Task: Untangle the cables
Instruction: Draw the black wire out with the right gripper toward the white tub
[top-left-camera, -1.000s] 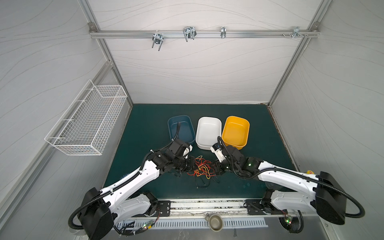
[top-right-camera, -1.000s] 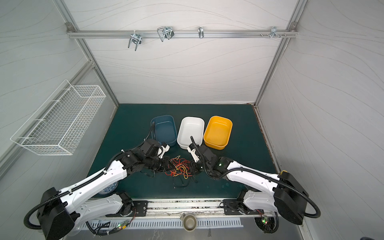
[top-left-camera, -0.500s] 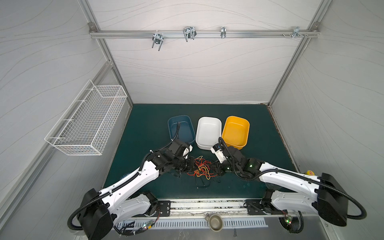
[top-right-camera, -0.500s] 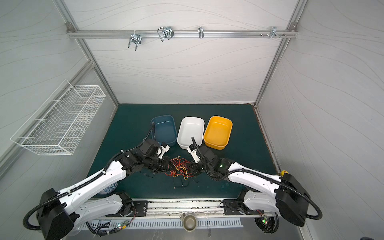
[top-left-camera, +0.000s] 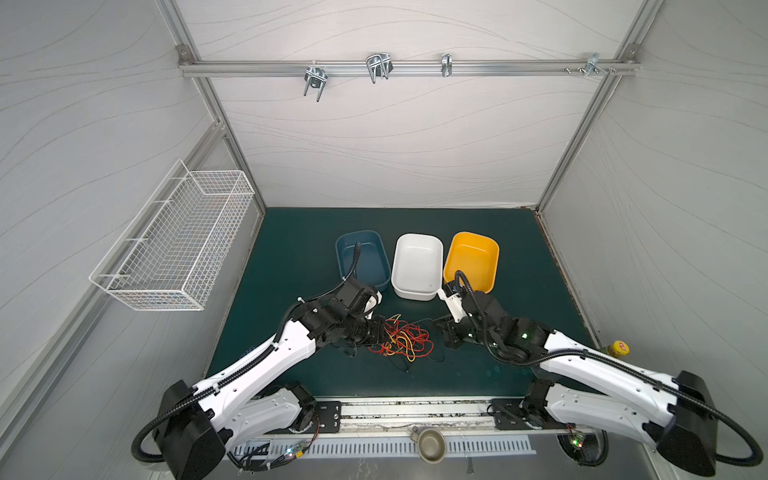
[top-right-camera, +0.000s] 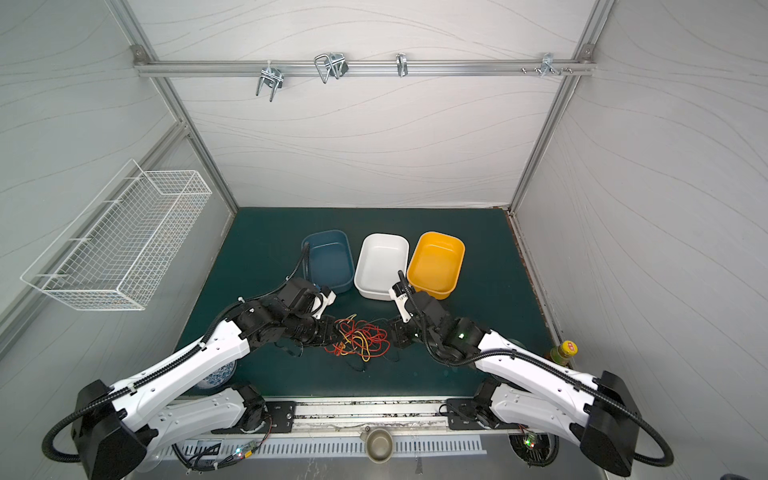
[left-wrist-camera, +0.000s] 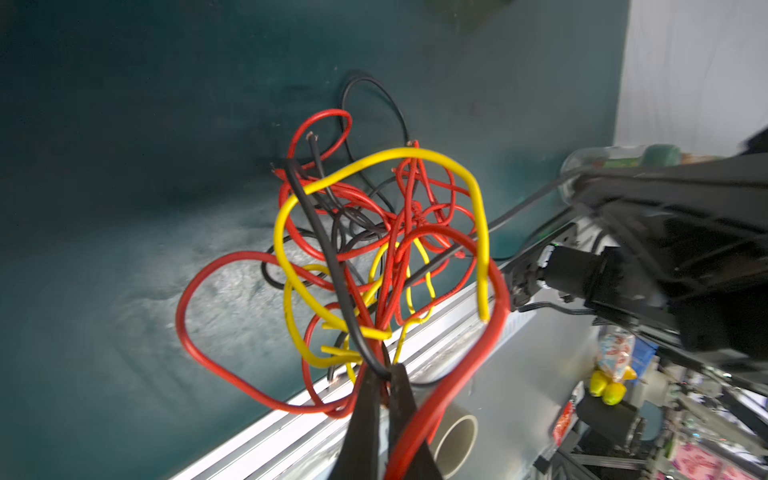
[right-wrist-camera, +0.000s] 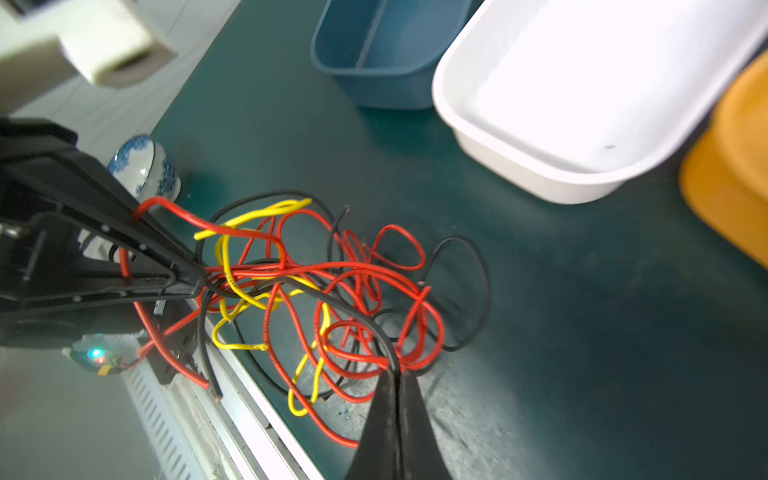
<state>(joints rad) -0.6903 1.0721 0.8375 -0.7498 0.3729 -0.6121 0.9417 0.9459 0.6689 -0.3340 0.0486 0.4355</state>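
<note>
The cables (top-left-camera: 405, 338) lie as one knotted heap of red, yellow and black wire between the two sets of jaws, on the green mat (top-left-camera: 291, 257). In the left wrist view the black cable (left-wrist-camera: 328, 257) runs straight into the tips of the left gripper (left-wrist-camera: 384, 374). Its jaws are pinched closed on that cable, with red strands crowded against them. In the right wrist view what looks like the same black cable arcs across the heap into the tips of the right gripper (right-wrist-camera: 397, 372), whose jaws are likewise clamped on it. Red loops sit right at those tips, and I cannot tell whether one is caught too.

The step in hand looks like drawing the black cable out of the knot. It is probably best done by spreading the jaws apart slowly and slightly upward. A yellow loop arches over the cable just ahead of the left jaws, so watch it. If the whole heap drags along, ease off and regrip nearer a free end.

Beyond both jaws, apart from the heap, stand the blue tub (top-left-camera: 357, 235), white tub (top-left-camera: 417, 239) and yellow tub (top-left-camera: 473, 237).
</note>
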